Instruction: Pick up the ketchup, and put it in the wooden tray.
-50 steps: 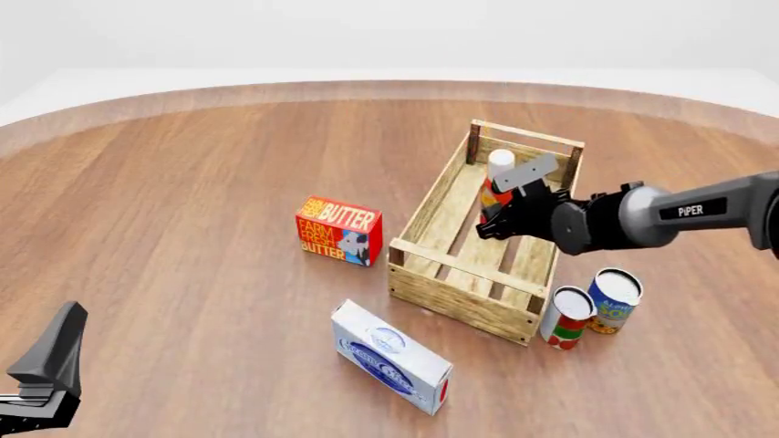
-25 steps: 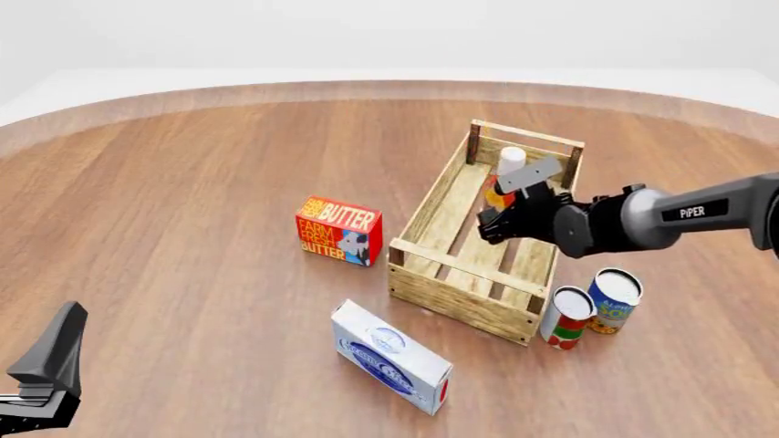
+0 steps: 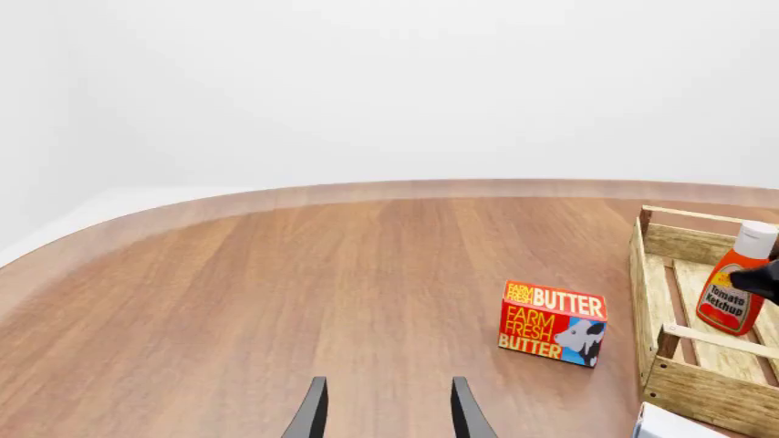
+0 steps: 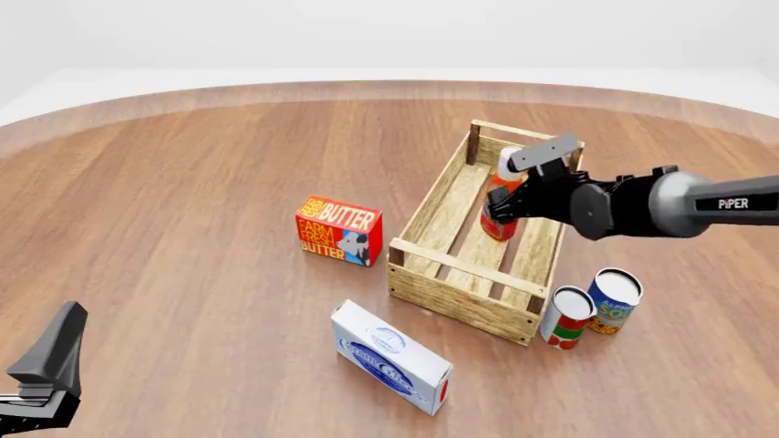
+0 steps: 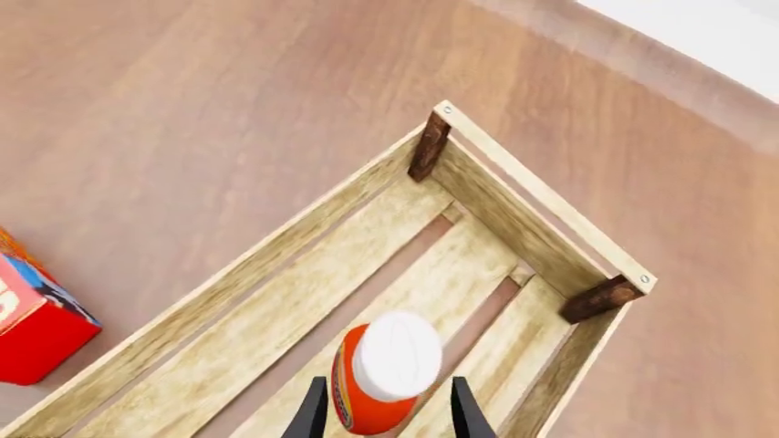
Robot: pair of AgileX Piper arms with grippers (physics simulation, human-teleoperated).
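Red-orange and white-capped, the ketchup [image 4: 501,205] stands upright inside the wooden tray [image 4: 429,285], on the slats, and you can see it from the left wrist view too, label facing out, around the tray's middle. Your right gripper [image 4: 517,187] hangs just above and beside the bottle; in the right wrist view its two fingers [image 5: 312,412] stand apart on either side of the bottle's shoulder, with the cap [image 5: 396,343] between them, but you cannot tell from these views whether the pads actually touch the bottle. Your left gripper [image 3: 387,412] sits well away at the near left of the table [image 4: 182,182], fingers apart with nothing between them, looking out over bare wood. Left of the tray lies a red butter box [image 4: 338,230], apart from the tray's side. Near the tray's near left corner lies a white and blue carton [image 4: 391,356]. Two cans stand just beside the tray's near right corner: a red-and-white can [image 4: 566,317] and a blue can [image 4: 614,300], close together
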